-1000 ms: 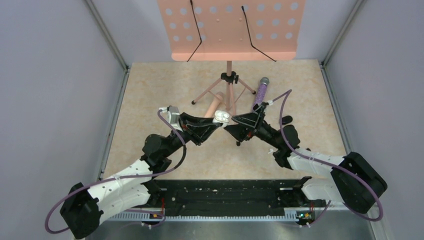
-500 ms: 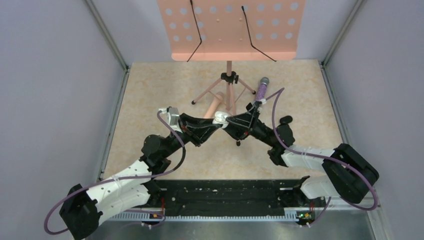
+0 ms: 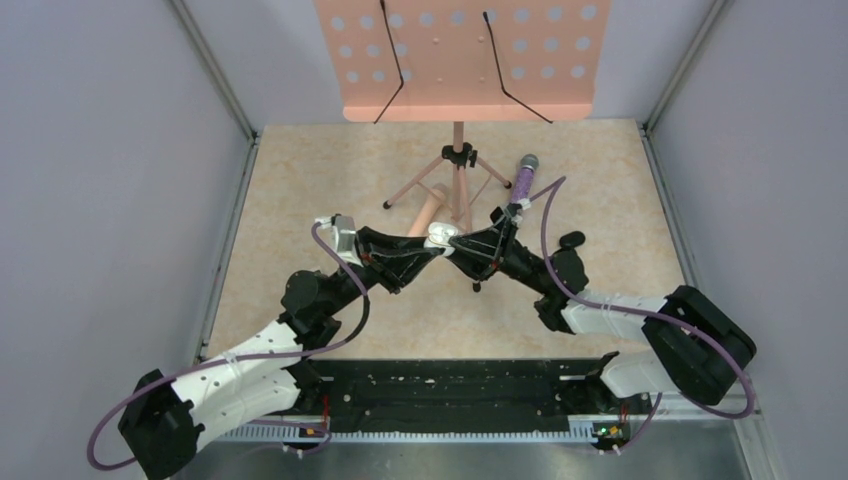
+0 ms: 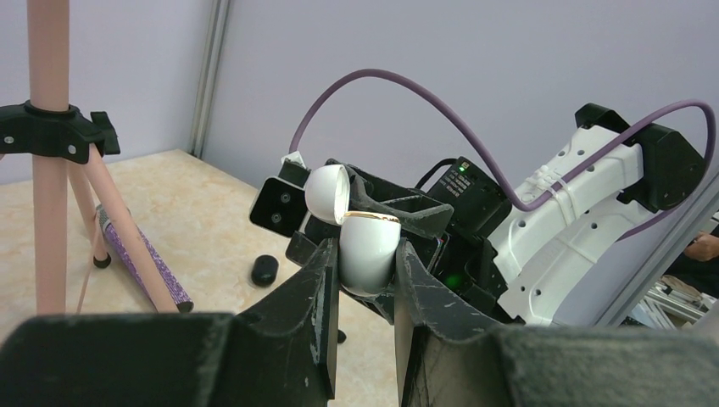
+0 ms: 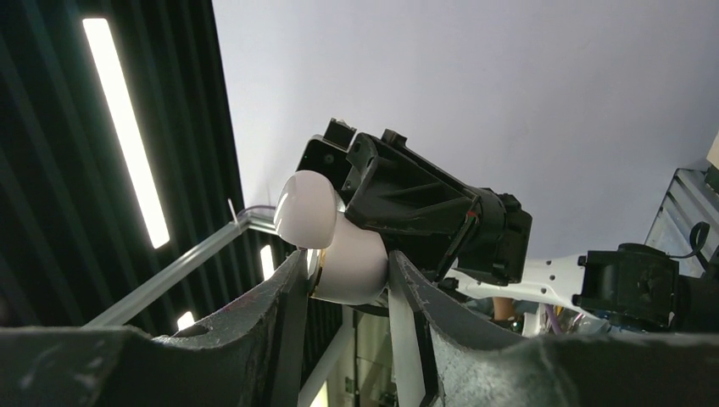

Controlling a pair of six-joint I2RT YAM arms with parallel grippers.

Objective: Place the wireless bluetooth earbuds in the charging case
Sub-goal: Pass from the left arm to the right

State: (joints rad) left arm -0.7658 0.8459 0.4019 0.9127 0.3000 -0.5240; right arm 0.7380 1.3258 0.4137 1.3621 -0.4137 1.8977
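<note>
One case (image 4: 370, 244), btwn L gripper (image 4: 365, 264), R gripper (image 5: 344, 273)

Left arm (image 3: 322, 292) reaches toward 1 o'clock, right arm (image 3: 600, 316) toward 11; left gripper (image 4: 365, 263) and right gripper (image 5: 346, 275) meet tip-to-tip, both clamping the case (image 3: 440, 236).

— Where's the charging case (image 4: 369, 254)?
— Up off the table (image 3: 300, 200). Its white rounded body is pinched between the fingers of the left gripper (image 4: 363, 259), gold rim on top
— Open?
— Yes. The domed white lid (image 4: 327, 192) is swung back on its hinge and tilts to one side. The right gripper (image 5: 346, 275) has its fingers against the same body from the opposite side
— And inside it?
— Hidden in every view
— Anything else small?
— A black oval pebble (image 3: 572, 240) lies flat on the table, well apart on the right side; what it is I can't tell
</note>
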